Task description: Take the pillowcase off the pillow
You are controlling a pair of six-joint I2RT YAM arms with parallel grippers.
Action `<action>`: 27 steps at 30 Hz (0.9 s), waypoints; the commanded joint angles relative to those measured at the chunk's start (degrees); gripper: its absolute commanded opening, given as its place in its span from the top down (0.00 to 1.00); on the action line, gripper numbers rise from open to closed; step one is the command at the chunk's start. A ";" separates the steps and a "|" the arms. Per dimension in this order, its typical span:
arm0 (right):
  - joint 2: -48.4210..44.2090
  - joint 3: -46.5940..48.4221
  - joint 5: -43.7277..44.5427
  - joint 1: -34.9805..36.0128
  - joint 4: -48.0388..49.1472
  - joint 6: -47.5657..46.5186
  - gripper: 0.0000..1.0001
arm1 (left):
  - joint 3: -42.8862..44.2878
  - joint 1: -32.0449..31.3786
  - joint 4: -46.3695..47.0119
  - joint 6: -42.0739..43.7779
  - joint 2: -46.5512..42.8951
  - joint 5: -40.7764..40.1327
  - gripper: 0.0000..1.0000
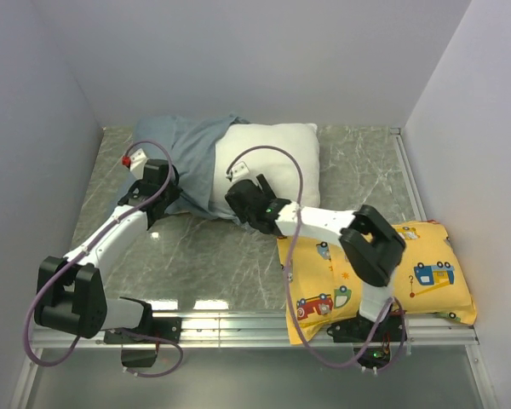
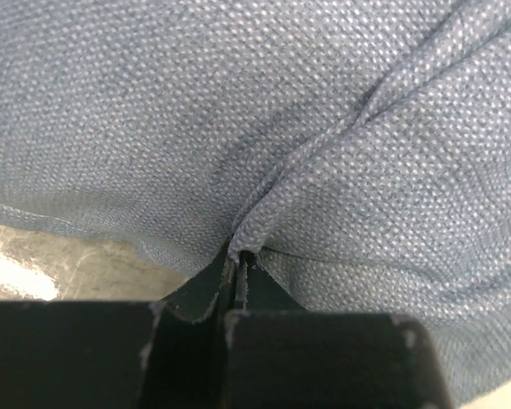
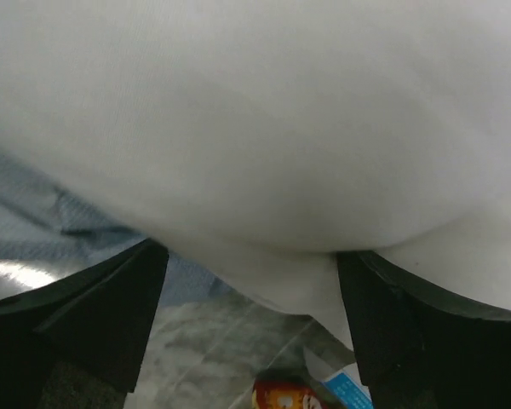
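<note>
The blue-grey pillowcase [image 1: 187, 153] lies bunched at the back left and still covers the left end of the white pillow [image 1: 277, 162], whose right part is bare. My left gripper [image 1: 163, 186] is at the pillowcase's near left edge. In the left wrist view it [image 2: 238, 260] is shut on a pinched fold of the blue fabric [image 2: 264, 128]. My right gripper [image 1: 245, 209] is at the pillow's near edge. In the right wrist view it [image 3: 251, 264] is open, with the white pillow [image 3: 264, 128] bulging between the spread fingers and the pillowcase [image 3: 34, 221] at the left.
A yellow cartoon-vehicle print pillow [image 1: 383, 273] lies at the near right under my right arm; it also shows in the right wrist view [image 3: 302, 396]. The marble table top [image 1: 204, 256] is walled in white on three sides.
</note>
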 commanded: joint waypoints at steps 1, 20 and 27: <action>5.43 9.12 13.66 -1.18 -1.03 -1.08 0.20 | 1.22 -1.22 -0.17 0.85 -1.59 0.06 1.00; -2.04 46.74 -4.47 -12.86 -26.80 -0.31 1.00 | 41.70 -6.59 -15.90 17.72 3.14 -7.42 0.80; 16.40 46.31 -24.18 -20.43 -24.61 11.04 1.00 | 54.12 -4.83 -18.62 19.75 19.05 1.97 0.47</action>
